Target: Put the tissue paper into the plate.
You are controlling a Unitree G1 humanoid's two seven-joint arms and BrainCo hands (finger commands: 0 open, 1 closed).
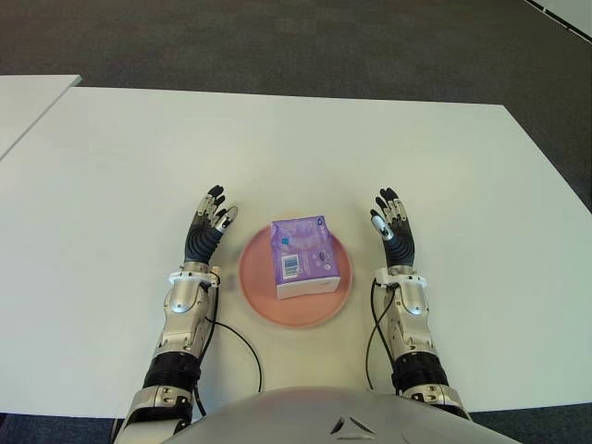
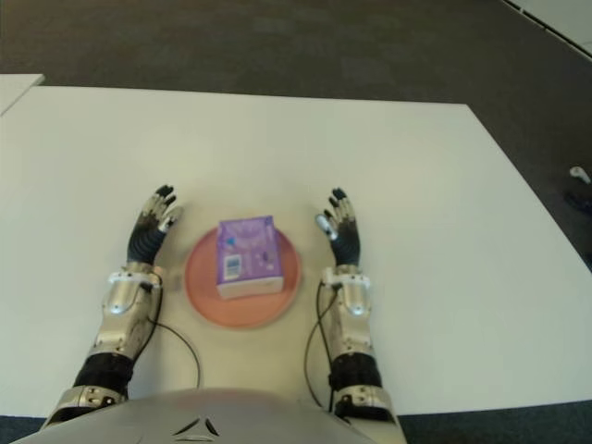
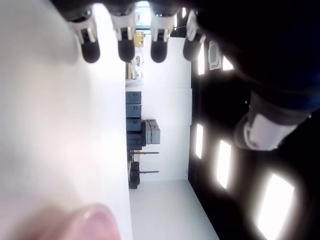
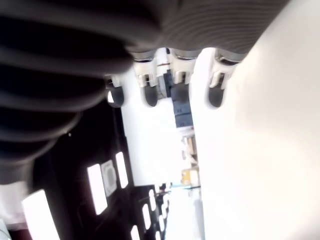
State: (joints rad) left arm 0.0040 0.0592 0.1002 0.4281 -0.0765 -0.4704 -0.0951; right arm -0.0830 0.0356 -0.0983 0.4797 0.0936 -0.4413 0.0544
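A purple plastic-wrapped pack of tissue paper [image 1: 302, 256] sits inside the round pink plate [image 1: 254, 277] on the white rectangular table [image 1: 120, 166], near the table's edge closest to the robot; the pack covers the middle of the plate, its long axis running roughly from 6 to 12 o'clock with a slight lean toward 11 o'clock, its white end facing 6 o'clock and a barcode label showing on its top face toward 7 o'clock; the left hand [image 1: 207, 227] shows at 9 o'clock of the plate, just beside its rim, fingers straight and spread, holding nothing, pointing toward 1 o'clock; the right hand [image 1: 392, 222] shows at 3 o'clock of the plate, close to the rim but apart from it, fingers likewise extended and empty, pointing toward 12 o'clock; neither hand touches the pack; a dark grey carpeted floor [image 1: 305, 46] lies beyond the table's far edge at 12 o'clock
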